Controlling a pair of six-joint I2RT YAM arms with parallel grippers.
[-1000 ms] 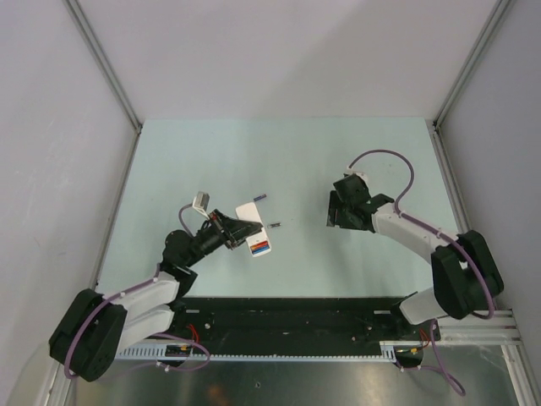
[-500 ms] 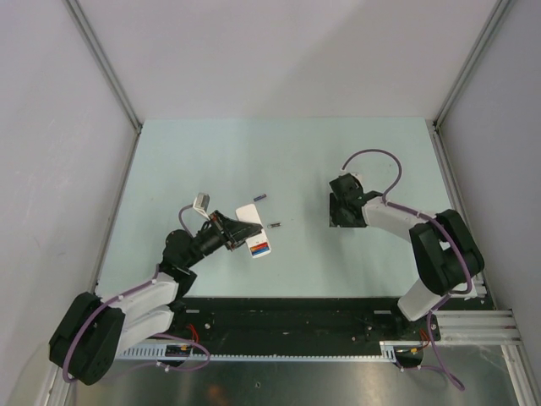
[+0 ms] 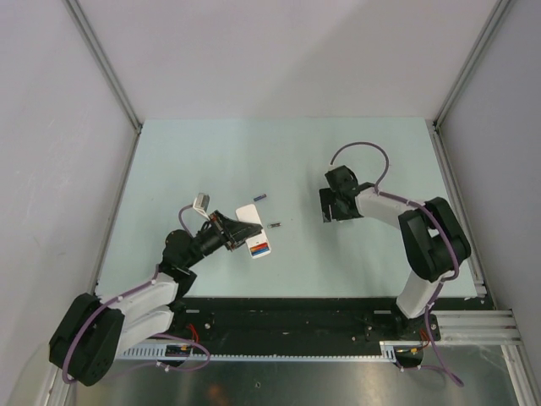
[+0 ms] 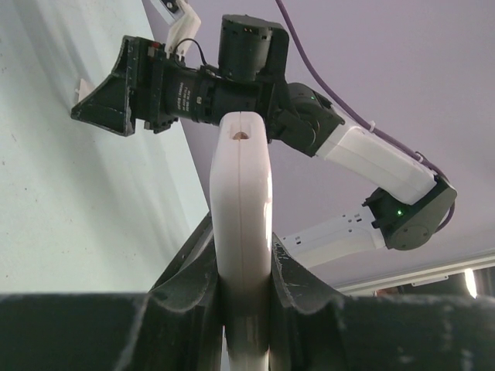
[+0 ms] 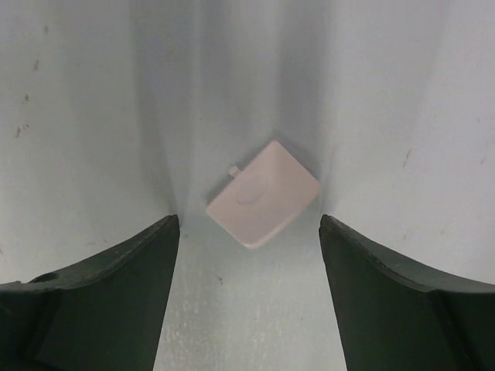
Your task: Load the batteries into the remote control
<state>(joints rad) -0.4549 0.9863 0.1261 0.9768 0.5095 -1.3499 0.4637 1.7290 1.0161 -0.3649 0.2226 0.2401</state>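
The remote control (image 4: 241,201) is being clamped between the closed left fingers (image 4: 193,287), jutting out past their tips
The right fingers (image 5: 116,286) are hanging wide apart, gripping nothing, with a small white cover (image 5: 263,193) lying flat on the tabletop (image 5: 93,93) between them, touching neither; closing on so thin a plate is probably risking it skidding out or tipping, and two loose batteries (image 3: 275,225) are lying unloaded near the left fingers

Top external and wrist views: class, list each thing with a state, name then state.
left gripper: shut on remote control
remote control: clamped
right gripper: open, over white cover
white cover: flat on table, untouched
purple battery: loose on table
dark grey battery: loose on table
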